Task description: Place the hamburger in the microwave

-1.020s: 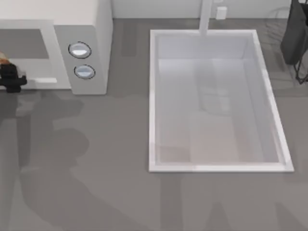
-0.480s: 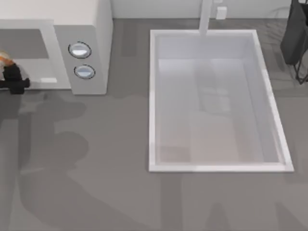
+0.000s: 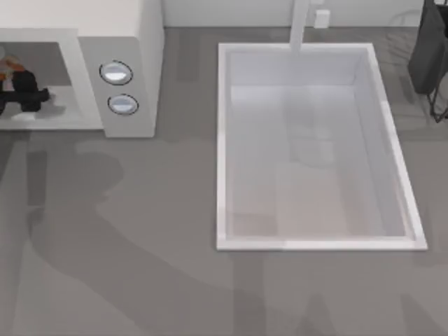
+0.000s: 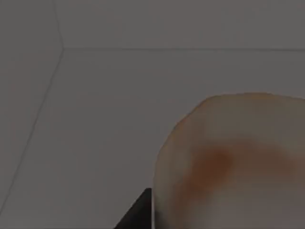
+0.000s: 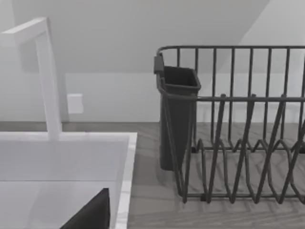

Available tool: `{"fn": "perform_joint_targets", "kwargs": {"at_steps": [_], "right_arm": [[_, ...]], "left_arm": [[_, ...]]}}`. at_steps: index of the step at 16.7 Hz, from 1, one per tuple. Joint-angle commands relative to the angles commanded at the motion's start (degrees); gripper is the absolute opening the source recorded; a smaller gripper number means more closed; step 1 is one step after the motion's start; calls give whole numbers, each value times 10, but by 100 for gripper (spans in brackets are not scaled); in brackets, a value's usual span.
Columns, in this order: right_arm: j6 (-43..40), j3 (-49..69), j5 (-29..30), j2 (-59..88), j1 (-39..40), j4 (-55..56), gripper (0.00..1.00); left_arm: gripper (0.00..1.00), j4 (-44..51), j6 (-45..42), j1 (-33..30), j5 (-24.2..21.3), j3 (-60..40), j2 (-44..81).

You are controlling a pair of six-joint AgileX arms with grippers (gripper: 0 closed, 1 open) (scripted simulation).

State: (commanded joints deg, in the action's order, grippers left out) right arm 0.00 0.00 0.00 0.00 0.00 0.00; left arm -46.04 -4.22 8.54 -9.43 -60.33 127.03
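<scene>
The microwave (image 3: 133,42) stands at the table's back left, off-white, with two round knobs (image 3: 116,73) on its side panel and a grey cavity open to the front. My left gripper (image 3: 12,78) reaches inside that cavity, shut on the hamburger (image 3: 8,65). In the left wrist view the tan-orange hamburger (image 4: 233,167) sits close in front of the grey cavity walls, with one dark finger (image 4: 138,217) beside it. I cannot tell whether the hamburger touches the cavity floor. My right arm (image 3: 428,49) is out of the top view, facing the dish rack.
A white sink basin (image 3: 301,245) with a faucet (image 3: 299,24) takes up the middle and right. A dark dish rack (image 5: 238,124) with a cutlery holder (image 5: 176,114) stands behind the sink's right. Bare grey counter (image 3: 140,245) lies in front of the microwave.
My left gripper has moved from the microwave's front edge deeper into the cavity, carrying the hamburger with it. The right arm has not moved.
</scene>
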Motion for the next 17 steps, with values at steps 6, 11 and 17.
{"fn": "perform_joint_targets", "kwargs": {"at_steps": [6, 11, 17], "right_arm": [[0, 0, 0, 0, 0, 0, 100], [0, 0, 0, 0, 0, 0, 100], [0, 0, 0, 0, 0, 0, 100]], "left_arm": [[0, 83, 7, -21, 11, -206, 110], [0, 116, 11, -28, 16, -271, 150], [23, 116, 11, -28, 16, -271, 150]]}}
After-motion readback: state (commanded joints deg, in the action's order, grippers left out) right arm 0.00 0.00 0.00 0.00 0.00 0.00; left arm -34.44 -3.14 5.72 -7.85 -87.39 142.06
